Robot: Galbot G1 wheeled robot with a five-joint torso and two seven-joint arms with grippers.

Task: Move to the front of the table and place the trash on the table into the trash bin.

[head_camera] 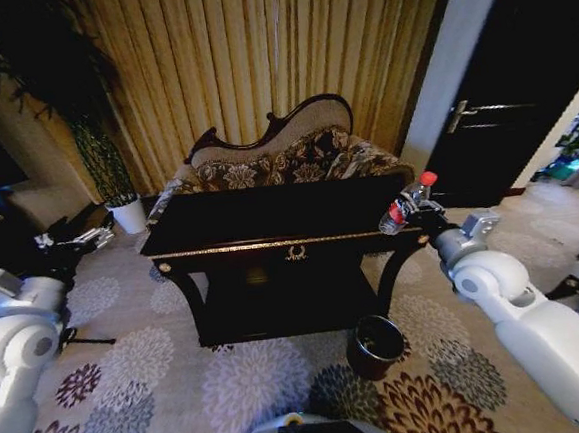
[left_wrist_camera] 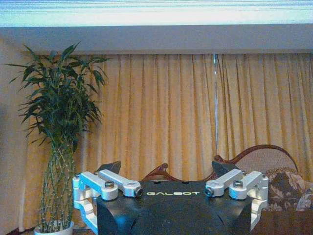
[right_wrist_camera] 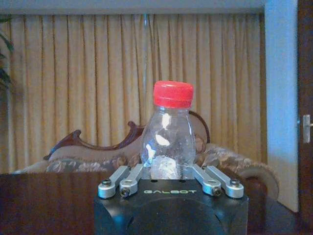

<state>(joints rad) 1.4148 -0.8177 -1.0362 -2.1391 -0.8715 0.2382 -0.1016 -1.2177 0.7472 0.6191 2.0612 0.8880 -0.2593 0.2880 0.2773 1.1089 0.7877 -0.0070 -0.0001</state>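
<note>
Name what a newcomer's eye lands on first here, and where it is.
First the clear bottle with its red cap, clamped in the right gripper off the right end of the dark table. Next the small round trash bin on the patterned carpet by the table's right front leg. The left gripper is open, held off to the table's left.

A large dark glossy wooden table (head_camera: 270, 218) with gold edge trim, a gold emblem on its front, a lower shelf and curved legs stands on a patterned floral carpet (head_camera: 162, 377), its right corner just beside the right gripper (head_camera: 417, 213). A small round reddish-brown bin (head_camera: 376, 346) sits on the carpet below that gripper, near the table's right front leg.
</note>
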